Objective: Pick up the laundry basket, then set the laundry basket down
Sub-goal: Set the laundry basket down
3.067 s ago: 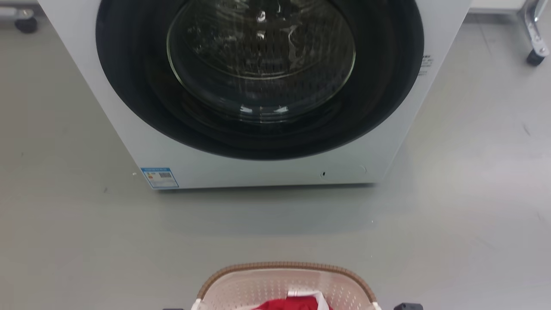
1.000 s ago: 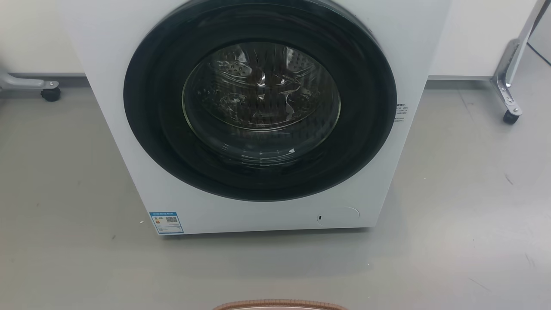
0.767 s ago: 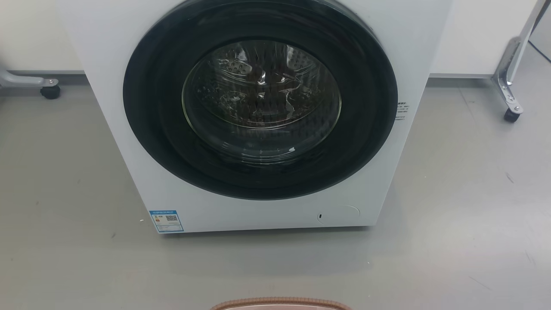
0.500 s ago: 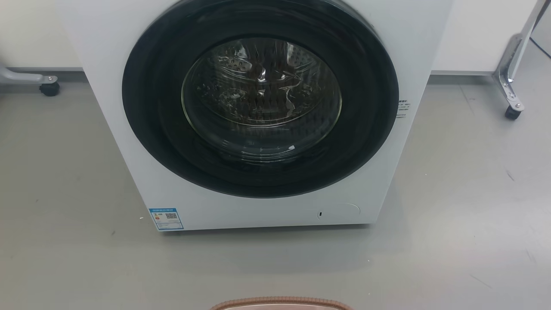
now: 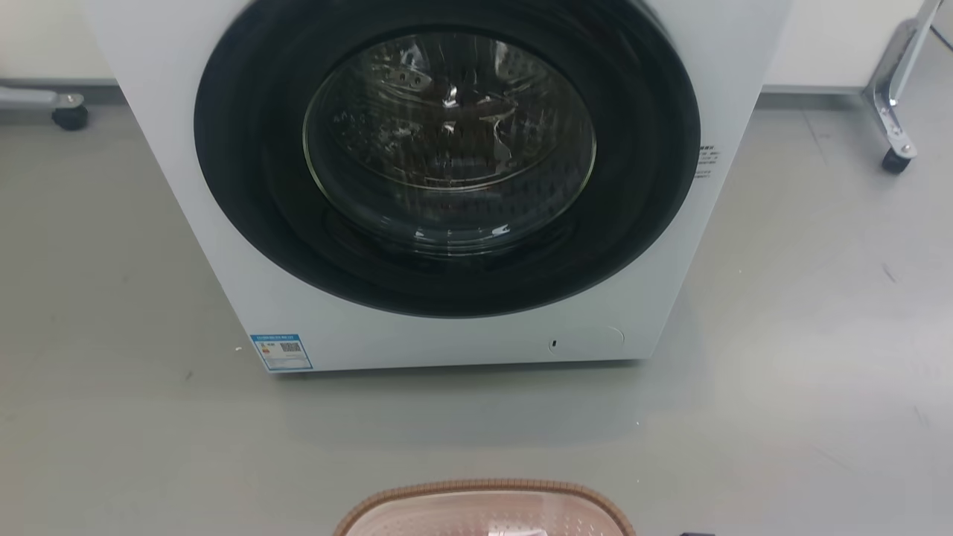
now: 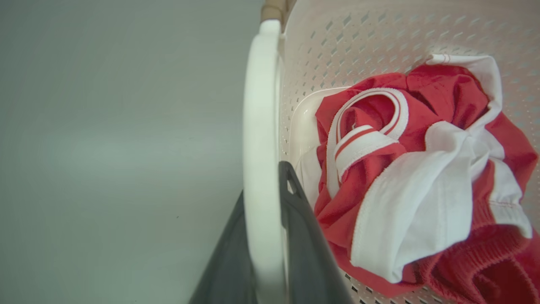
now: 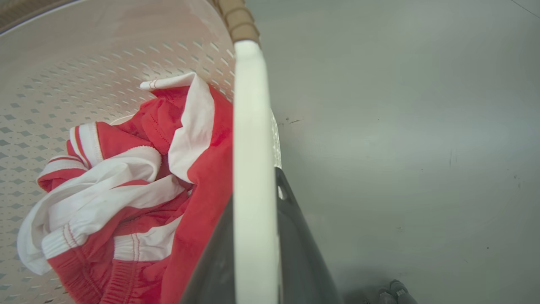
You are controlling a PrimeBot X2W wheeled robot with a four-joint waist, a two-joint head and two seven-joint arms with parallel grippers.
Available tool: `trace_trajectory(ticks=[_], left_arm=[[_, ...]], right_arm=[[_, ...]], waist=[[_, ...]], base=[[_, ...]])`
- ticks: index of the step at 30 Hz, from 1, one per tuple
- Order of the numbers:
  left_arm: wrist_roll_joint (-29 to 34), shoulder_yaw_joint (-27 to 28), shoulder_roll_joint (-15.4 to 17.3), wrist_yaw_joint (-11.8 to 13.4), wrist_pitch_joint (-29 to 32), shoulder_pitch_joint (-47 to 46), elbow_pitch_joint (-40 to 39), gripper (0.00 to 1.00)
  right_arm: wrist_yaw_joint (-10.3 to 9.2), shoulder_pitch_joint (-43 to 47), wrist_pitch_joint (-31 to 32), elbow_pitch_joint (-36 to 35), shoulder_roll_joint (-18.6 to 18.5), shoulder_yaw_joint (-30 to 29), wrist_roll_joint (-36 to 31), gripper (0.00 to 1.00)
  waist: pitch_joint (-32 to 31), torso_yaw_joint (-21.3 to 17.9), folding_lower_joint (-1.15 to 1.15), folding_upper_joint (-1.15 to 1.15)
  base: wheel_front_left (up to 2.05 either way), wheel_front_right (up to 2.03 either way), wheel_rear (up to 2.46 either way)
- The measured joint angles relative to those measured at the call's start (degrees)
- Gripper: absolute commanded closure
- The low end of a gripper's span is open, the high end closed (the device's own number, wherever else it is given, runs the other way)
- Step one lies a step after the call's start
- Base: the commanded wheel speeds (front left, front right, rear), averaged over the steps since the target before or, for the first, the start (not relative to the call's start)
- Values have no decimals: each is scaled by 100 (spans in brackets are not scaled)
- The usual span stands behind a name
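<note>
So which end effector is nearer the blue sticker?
Left end effector: clamped on the laundry basket handle nearest the blue sticker; right end effector holds the opposite handle.

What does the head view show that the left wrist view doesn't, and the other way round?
The head view gives the white front-loading washing machine with its dark round glass door, a blue sticker at its lower left corner, and a castor-wheeled metal leg. The left wrist view gives instead the left pincer, its dark fingers either side of a white side handle, and a crumpled red-and-white garment. Shared: the cream perforated plastic laundry basket with its brown woven-look rim, and the grey floor.
</note>
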Motion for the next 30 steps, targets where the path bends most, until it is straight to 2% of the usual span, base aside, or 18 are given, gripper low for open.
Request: trace_trajectory(ticks=[12,30], left_arm=[[-4,73,12,19,-124,-820,-44,100],[-3,164,7,355,-256,-2112,-338,100]], right_arm=[[1,-1005,-47,188,-3,-5,-57,100],[3,-2675,-200,543,-13,-130,-250,100]], waist=[[668,-33,1,0],[2144,-53,1,0]], base=[[0,0,0],[0,0,0]])
